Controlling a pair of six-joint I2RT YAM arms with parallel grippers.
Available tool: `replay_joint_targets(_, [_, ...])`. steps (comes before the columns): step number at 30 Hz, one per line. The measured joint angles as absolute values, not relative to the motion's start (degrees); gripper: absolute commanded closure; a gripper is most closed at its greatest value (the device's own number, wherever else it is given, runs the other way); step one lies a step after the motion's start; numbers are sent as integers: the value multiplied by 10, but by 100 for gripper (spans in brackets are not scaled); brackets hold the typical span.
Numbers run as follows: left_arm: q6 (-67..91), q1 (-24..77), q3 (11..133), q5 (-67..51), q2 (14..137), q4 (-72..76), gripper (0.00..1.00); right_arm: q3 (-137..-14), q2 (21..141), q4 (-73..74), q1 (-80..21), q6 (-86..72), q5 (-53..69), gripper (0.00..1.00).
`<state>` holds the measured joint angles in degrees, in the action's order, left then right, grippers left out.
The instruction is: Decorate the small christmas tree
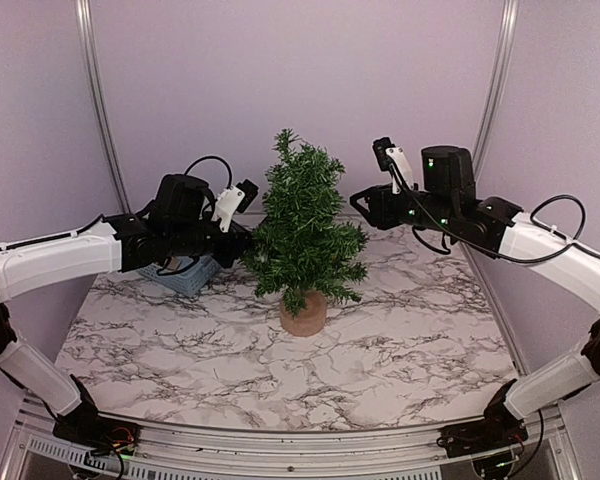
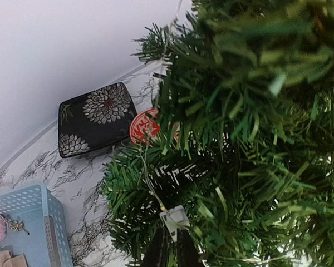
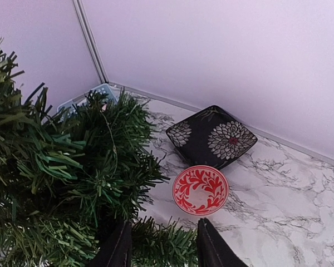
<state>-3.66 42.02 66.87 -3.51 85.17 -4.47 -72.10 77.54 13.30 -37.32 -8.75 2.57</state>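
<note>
The small christmas tree [image 1: 302,228] stands mid-table on its tan stump base [image 1: 303,315]. My left gripper [image 1: 248,240] is at the tree's left side, pressed into the branches. In the left wrist view it [image 2: 171,247] is shut on a small white block [image 2: 176,218], and a thin wire [image 2: 150,189] runs up from the block into the needles [image 2: 239,139]. My right gripper [image 1: 360,205] is at the tree's upper right. In the right wrist view it [image 3: 164,247] is open, with nothing between its fingers. The wire [image 3: 112,139] also shows there.
A light blue basket [image 1: 190,272] with small ornaments stands left of the tree, under my left arm, and shows in the left wrist view [image 2: 28,222]. A black floral square plate [image 3: 211,137] and a red patterned bowl [image 3: 200,190] sit behind the tree.
</note>
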Motion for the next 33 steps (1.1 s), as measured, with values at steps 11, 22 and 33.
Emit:
replay_joint_targets(11, [-10,382,628,-62,787,-25,57,-700,751,133,-373,-83,29,51])
replay_joint_targets(22, [98,245,558,-69,697,44,37,-686,722,126,-340,-79,52,41])
replay_joint_targets(33, [153,128,684,-11,860,4,36,-656,705,110,-248,-82,121,40])
